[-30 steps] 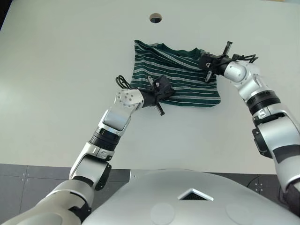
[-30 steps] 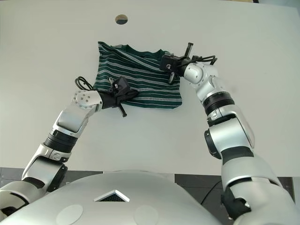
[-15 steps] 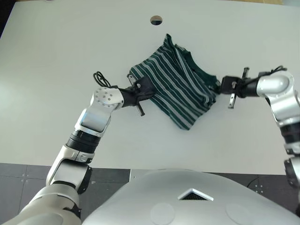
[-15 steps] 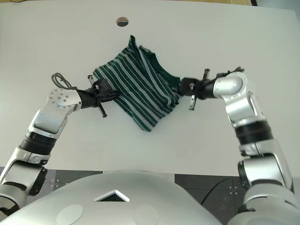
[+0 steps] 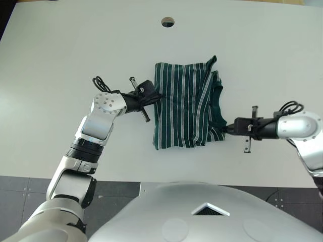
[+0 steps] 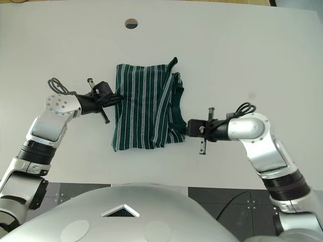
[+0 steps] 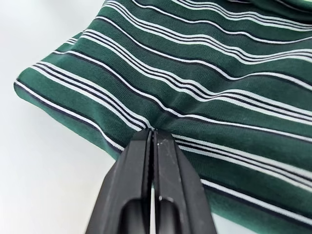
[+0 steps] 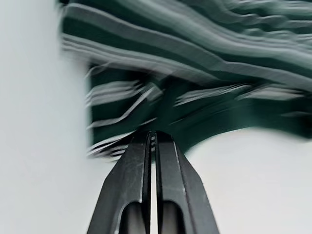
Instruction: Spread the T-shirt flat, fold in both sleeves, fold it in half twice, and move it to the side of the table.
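Rotated since a second ago, the folded T-shirt [image 5: 181,106] is pinched by clamped left gripper [image 5: 154,96] and right gripper [image 5: 227,127]; more folding seems left.

The left arm [image 5: 93,132] was bent at the elbow and angled forward and inward, with its wrist turned toward the right. The left gripper [image 5: 154,96] was seen with its fingers pressed together on the left edge of the T-shirt [image 5: 181,108]. The right arm [image 5: 300,128] was stretched inward, nearly level. The right gripper [image 5: 226,128] was likewise clamped on the cloth's near right corner.
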You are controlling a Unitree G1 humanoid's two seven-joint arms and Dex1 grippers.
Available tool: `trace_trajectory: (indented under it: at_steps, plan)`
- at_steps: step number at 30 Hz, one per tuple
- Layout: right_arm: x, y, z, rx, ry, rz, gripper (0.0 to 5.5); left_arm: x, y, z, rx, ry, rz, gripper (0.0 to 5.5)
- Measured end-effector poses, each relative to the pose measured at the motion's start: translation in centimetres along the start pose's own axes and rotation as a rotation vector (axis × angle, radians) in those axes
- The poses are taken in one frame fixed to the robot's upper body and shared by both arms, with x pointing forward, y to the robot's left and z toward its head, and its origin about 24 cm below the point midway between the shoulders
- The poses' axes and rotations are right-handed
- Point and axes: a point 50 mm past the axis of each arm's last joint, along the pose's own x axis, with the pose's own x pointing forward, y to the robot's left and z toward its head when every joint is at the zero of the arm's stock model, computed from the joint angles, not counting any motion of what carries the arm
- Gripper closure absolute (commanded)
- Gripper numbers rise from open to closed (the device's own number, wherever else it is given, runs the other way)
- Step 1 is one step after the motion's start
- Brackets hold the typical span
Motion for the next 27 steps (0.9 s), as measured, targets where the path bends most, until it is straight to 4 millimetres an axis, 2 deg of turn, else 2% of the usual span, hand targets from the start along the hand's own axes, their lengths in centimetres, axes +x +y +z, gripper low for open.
trace_trajectory:
  at_steps: [2, 4, 7, 9, 12, 18, 21, 27]
  plan:
    - [-0.6, -1.1, 1.9, -0.046, -0.080, -0.047, 5.36, 0.0, 0.0, 0.0, 0.006, -0.002, 0.001, 5.40]
    - [-0.3, -1.6, 3.4, -0.074, -0.141, -0.055, 5.36, 0.1, 0.0, 0.0, 0.008, -0.005, 0.001, 5.40]
    - [1.7, -1.6, 4.8, -0.092, -0.198, -0.016, 5.36, 0.2, -0.1, 0.1, 0.007, -0.010, 0.001, 5.40]
    - [3.9, -1.4, 5.3, -0.092, -0.209, 0.029, 5.36, 0.3, -0.2, 0.2, 0.006, -0.017, -0.002, 5.40]
    - [6.5, -1.2, 5.5, -0.069, -0.204, 0.089, 5.36, 0.5, -0.4, 0.3, 0.005, -0.024, -0.004, 5.40]
    - [9.2, -0.2, 4.3, -0.072, -0.112, 0.179, 5.36, 0.7, -0.7, 0.5, 0.008, -0.033, -0.011, 5.40]
    - [8.6, -0.1, 3.1, -0.081, -0.051, 0.196, 5.36, 0.9, -0.9, 0.6, 0.011, -0.036, -0.014, 5.40]
    - [4.9, 0.0, 0.9, -0.063, 0.036, 0.173, 5.36, 1.2, -1.1, 0.8, 0.016, -0.045, -0.016, 5.40]
